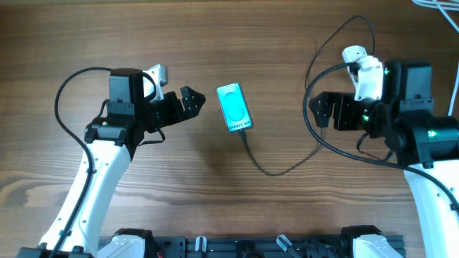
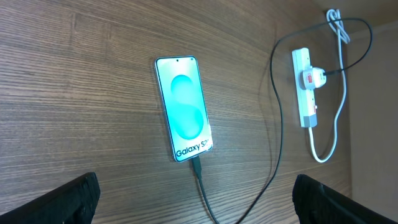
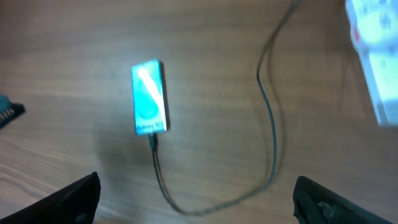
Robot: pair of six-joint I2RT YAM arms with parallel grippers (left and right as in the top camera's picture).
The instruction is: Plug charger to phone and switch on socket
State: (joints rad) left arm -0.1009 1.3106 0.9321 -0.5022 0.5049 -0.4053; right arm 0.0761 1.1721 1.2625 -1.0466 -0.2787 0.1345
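Note:
The phone (image 1: 235,107) lies flat mid-table, cyan screen lit; it also shows in the left wrist view (image 2: 183,107) and the right wrist view (image 3: 149,97). The charger cable (image 1: 276,170) has its tip in the phone's near end and loops right towards the socket. The socket (image 2: 304,81), a white power strip with the white plug in it, shows in the left wrist view; overhead only its end (image 1: 356,54) shows, the rest hidden behind the right arm. My left gripper (image 1: 188,102) is open, just left of the phone. My right gripper (image 1: 320,109) is open and empty, left of the socket.
A thick white cord (image 2: 329,144) loops from the socket's end. More white cord (image 1: 439,10) lies at the far right corner. Black robot cables arc beside both arms. A black rail (image 1: 251,247) runs along the table's front edge.

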